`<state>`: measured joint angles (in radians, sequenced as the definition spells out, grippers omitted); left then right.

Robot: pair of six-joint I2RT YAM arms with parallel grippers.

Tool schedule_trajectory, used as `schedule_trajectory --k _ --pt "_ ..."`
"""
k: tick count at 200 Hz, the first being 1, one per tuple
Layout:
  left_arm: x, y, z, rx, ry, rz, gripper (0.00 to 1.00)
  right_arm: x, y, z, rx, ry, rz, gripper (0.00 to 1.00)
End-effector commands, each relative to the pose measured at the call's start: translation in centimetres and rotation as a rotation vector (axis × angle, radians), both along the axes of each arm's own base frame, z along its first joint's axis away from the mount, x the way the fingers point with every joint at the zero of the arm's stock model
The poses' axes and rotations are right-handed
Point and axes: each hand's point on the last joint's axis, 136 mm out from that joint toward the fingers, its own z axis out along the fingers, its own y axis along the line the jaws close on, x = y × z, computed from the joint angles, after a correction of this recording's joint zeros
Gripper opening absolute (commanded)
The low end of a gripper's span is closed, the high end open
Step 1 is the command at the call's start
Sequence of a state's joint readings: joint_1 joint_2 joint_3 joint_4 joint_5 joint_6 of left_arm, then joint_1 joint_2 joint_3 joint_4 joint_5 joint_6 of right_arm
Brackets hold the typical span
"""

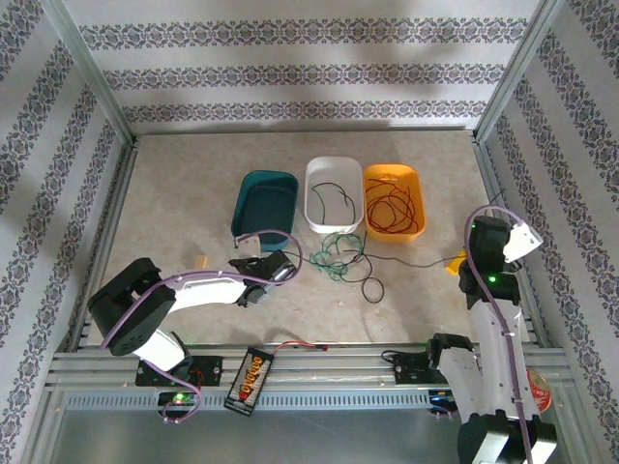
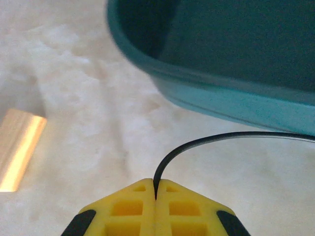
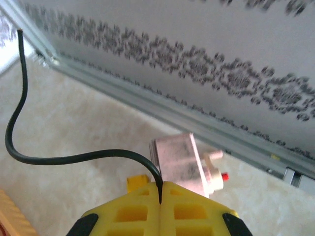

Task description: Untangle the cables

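Since something is pinched on either side, the step in hand looks like drawing a strand from the knot. Left gripper (image 2: 155, 191) is fully closed on a black wire (image 2: 211, 139), just before the teal tray (image 2: 236, 98). The cables (image 1: 338, 253) lie bunched in front of the white tray (image 1: 334, 160) — green and black loops. Right gripper (image 3: 161, 192) is closed tight on a black strand (image 3: 74, 158), near the right wall. Next likely calls for a slow pull apart, so loops slip rather than tighten. Wrist views show the pinches — top view shows the tangle between them.
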<state>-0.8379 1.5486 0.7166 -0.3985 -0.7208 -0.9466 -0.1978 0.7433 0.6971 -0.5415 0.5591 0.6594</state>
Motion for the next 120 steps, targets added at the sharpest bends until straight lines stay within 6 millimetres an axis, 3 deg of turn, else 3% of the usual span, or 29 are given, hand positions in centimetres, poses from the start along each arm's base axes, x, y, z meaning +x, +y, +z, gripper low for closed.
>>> schedule_trajectory --k 1,74,120 --pt "-1.0 2.6 1.0 0.100 -0.002 0.096 0.00 -1.3 -1.5 2.5 -0.021 -0.035 -0.090 0.00" --pt "-1.8 4.5 1.3 0.101 -0.003 0.176 0.00 -2.1 -3.1 4.7 -0.081 -0.030 -0.163 0.00" --pt "-0.6 2.0 0.4 0.009 0.006 0.073 0.00 -0.8 -2.3 5.8 -0.138 0.009 -0.052 0.00"
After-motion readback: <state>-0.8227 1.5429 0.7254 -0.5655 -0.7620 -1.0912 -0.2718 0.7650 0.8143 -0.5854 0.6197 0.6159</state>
